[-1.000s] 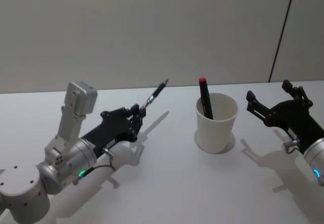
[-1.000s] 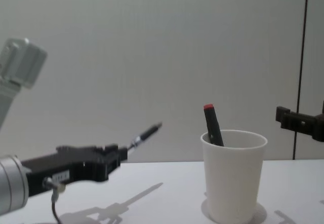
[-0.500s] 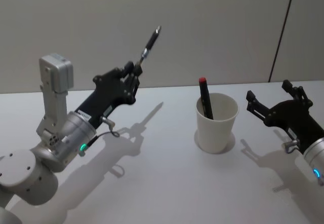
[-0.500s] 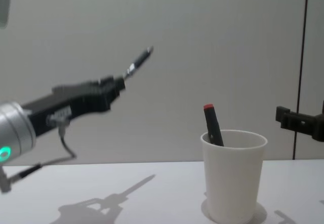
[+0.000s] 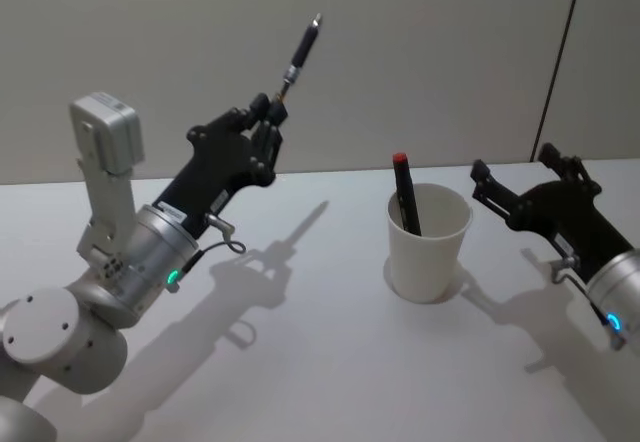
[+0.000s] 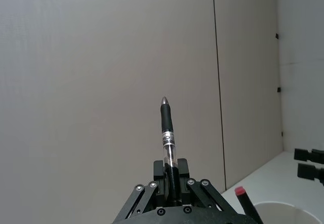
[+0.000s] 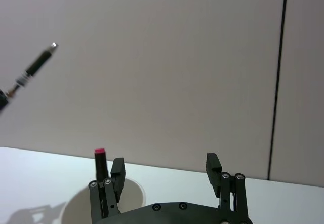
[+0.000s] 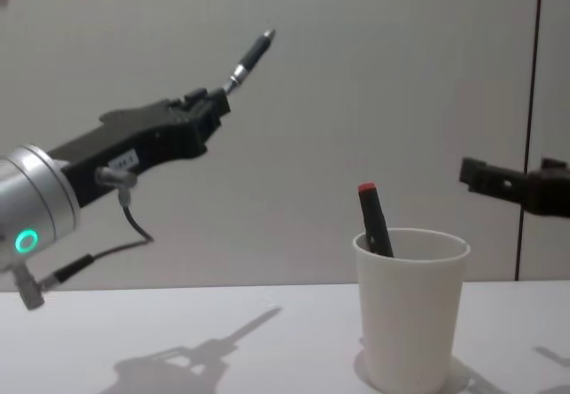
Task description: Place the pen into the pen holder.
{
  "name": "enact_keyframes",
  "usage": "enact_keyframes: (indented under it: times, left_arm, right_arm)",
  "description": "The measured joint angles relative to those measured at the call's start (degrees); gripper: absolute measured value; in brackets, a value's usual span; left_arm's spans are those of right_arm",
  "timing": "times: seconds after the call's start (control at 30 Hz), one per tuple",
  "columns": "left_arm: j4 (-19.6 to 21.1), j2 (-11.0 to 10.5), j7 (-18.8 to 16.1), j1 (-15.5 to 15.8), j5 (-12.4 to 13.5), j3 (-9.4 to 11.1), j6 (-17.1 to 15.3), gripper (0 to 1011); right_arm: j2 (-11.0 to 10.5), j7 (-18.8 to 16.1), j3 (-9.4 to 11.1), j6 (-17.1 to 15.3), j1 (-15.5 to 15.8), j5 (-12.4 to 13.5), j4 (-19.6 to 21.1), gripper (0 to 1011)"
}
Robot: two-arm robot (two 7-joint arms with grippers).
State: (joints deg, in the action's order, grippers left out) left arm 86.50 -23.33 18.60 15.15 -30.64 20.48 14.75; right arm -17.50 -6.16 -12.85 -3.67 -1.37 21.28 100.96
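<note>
- Left gripper (image 5: 268, 114): on the left of the scene, held high above the table; fingers closed narrow on the lower end of the pen, with nothing else in its hold.
- Pen (image 5: 298, 54): dark barrel with a clear section and a metal tip. It juts up and to the right out of the fingers, tip uppermost, well above and left of the holder. Judged: it is pinched at one end so that most of the barrel stays free to go into the cup. The step in hand looks like raising the pen almost straight up, and the pen would need tilting toward upright over the mouth.
- Pen holder (image 5: 430, 262): white paper cup, tapered, rolled rim, upright on the table right of centre, mouth open upward. Not touched by either gripper.
- Contents of holder: one dark red-capped pen (image 5: 405, 194), leaning against the left-hand rim, cap standing clear above it. The rest of the mouth looks free, so there is room for a second pen.
- Right gripper (image 5: 514, 168): on the right, just beside the holder and apart from it, fingers spread wide, empty. Moving up and to the left, and near enough to steady the cup.
- Table (image 5: 320, 362): white top bearing the cup and the arms' shadows.
</note>
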Motion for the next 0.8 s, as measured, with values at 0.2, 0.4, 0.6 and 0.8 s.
enact_keyframes:
  times: [0.2,0.4,0.6,0.8]
  left_arm:
    - [-0.78,0.37,0.85,-0.33,2.24,0.75,-0.48,155]
    - [-1.67,0.85,1.68,-0.73,4.84,1.68,-1.18,155]
    - [-2.07,1.07,2.08,-0.93,5.98,2.11,-1.48,155]
    - [-2.02,1.13,2.33,-0.97,6.21,2.11,-1.3,156]
  right_arm:
    - [1.05,-2.33,0.06,-1.6,-1.45,4.13,0.32,1001]
    - [2.05,-4.82,0.14,-3.61,-3.04,8.79,0.96,1001]
    - [3.24,-7.36,0.2,-5.99,-4.84,14.07,1.61,1001]
    - [4.47,-9.57,0.22,-8.35,-6.74,19.34,2.04,1001]
